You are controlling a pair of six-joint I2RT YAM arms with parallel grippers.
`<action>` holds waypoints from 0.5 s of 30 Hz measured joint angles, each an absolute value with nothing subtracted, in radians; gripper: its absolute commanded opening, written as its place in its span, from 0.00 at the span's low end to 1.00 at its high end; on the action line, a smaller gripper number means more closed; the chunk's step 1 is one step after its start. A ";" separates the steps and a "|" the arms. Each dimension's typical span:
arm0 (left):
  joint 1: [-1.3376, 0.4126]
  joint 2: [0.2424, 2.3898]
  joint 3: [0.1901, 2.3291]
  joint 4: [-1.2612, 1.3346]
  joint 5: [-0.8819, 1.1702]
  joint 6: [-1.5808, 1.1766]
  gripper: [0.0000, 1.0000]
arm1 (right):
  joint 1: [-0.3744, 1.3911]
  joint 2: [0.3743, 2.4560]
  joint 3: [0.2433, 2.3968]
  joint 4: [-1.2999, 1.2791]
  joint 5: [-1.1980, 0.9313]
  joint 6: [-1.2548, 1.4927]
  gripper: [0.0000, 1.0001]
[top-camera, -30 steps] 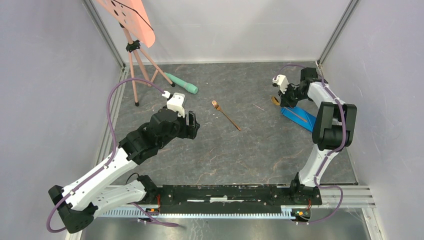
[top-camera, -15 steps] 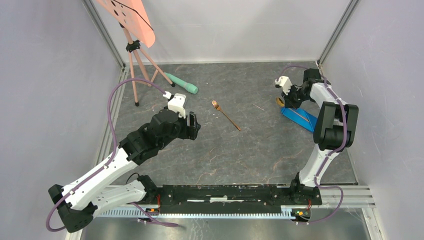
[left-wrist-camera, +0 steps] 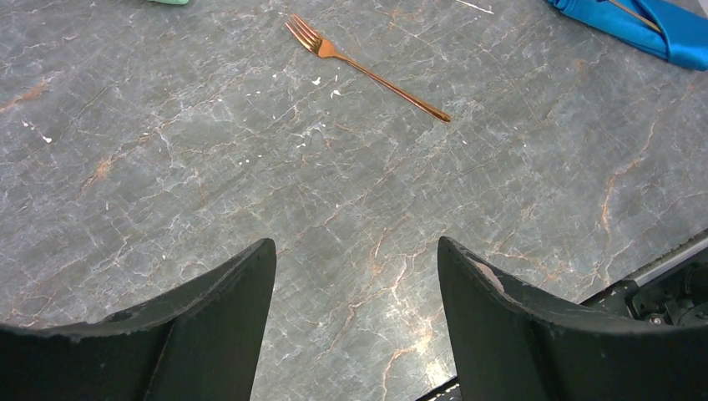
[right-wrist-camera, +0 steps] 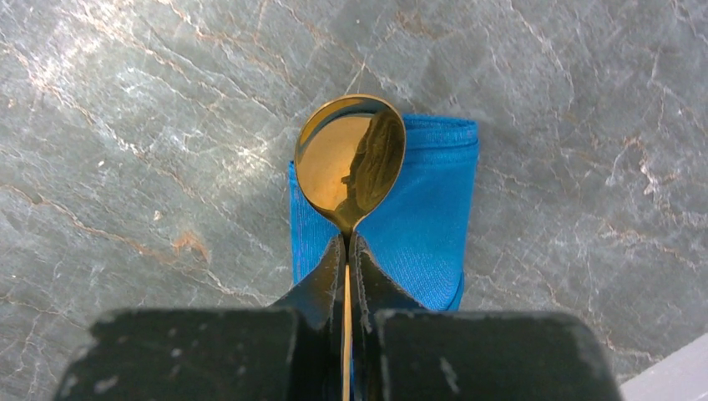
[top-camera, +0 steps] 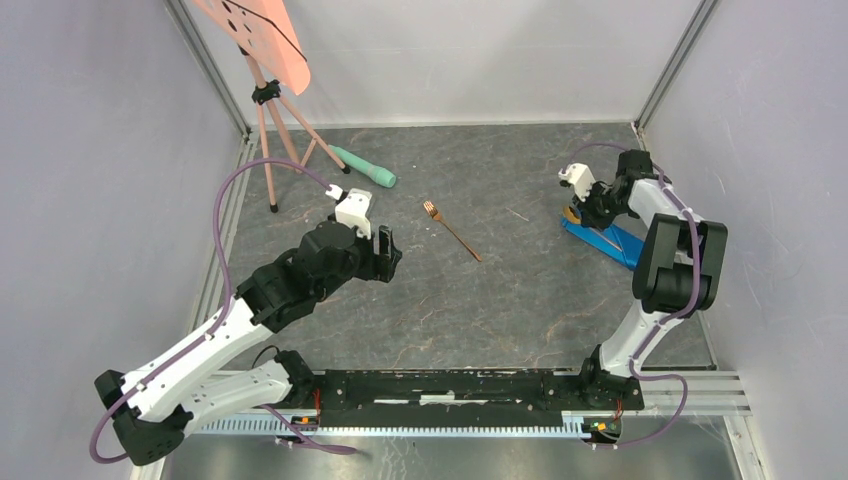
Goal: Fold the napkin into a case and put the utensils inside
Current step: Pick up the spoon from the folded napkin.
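Note:
The napkin lies as a narrow bright blue folded case [top-camera: 608,241] at the table's right side, also seen in the right wrist view [right-wrist-camera: 422,221] and at the left wrist view's top right corner [left-wrist-camera: 647,21]. My right gripper [top-camera: 588,208] [right-wrist-camera: 347,238] is shut on the handle of a copper-gold spoon [right-wrist-camera: 351,159]. The spoon's bowl hangs over the case's end. A matching fork [top-camera: 451,230] [left-wrist-camera: 367,71] lies alone mid-table. My left gripper [top-camera: 386,250] [left-wrist-camera: 355,242] hovers open to the fork's left, with nothing between its fingers.
A mint-green cylinder with a darker green tip [top-camera: 364,168] lies at the back left, beside a pink tripod [top-camera: 270,110] carrying a salmon board. Grey walls and metal posts enclose the table. A black rail [top-camera: 470,388] runs along the near edge.
My right gripper has carried the spoon to the right and slightly nearer, so its bowl now hangs over the blue case's end. The left arm has barely moved.

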State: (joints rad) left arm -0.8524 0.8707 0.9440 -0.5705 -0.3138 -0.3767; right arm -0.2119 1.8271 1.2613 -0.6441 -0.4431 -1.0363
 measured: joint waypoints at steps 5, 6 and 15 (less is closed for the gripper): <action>-0.855 0.865 0.942 -0.570 -0.313 -0.377 0.78 | -0.229 1.793 1.229 -0.626 -0.418 -1.026 0.01; -0.855 0.864 0.942 -0.571 -0.313 -0.377 0.78 | -0.231 1.789 1.227 -0.622 -0.413 -1.023 0.00; -0.855 0.859 0.942 -0.570 -0.313 -0.377 0.78 | -0.244 1.776 1.214 -0.578 -0.379 -1.019 0.00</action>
